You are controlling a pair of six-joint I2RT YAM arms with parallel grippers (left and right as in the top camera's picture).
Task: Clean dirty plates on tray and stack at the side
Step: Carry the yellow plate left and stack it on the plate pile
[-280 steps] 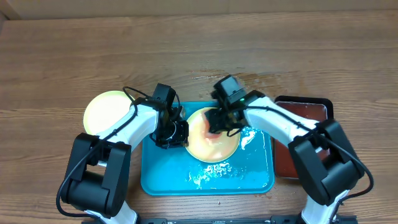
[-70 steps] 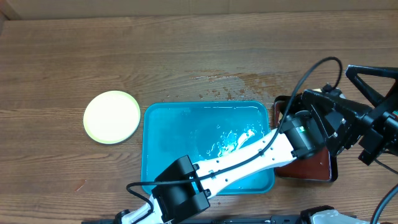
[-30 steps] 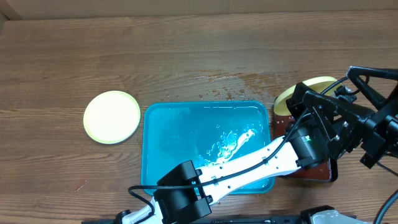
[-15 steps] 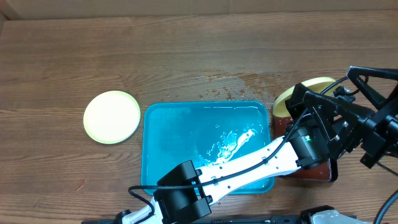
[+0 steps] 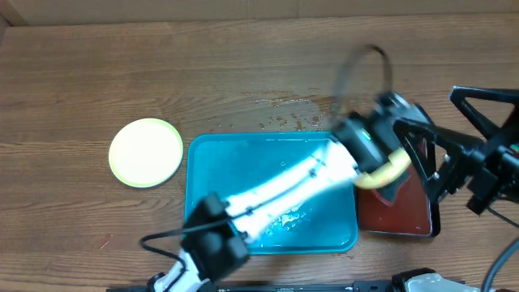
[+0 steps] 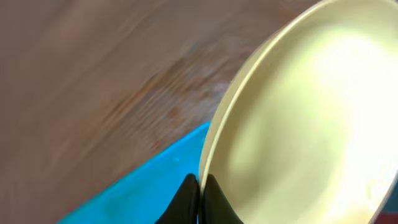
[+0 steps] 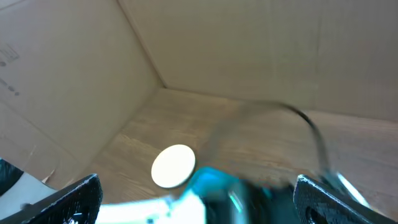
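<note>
Swung off red tray [image 5: 408, 212] toward blue tray [image 5: 217, 166]: yellow plate [image 5: 383, 173] clamped by rim in left gripper [image 6: 200, 184], presumably stack-bound.

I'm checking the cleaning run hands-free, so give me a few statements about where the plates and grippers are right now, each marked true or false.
1. The left gripper pinches a pale yellow plate by its rim. True.
2. The right gripper holds a plate. False: it is open and empty.
3. A second plate lies on the table, left of the turquoise tray. True.
4. Two plates lie in the turquoise tray. False: no plate shows in it, only water.
</note>
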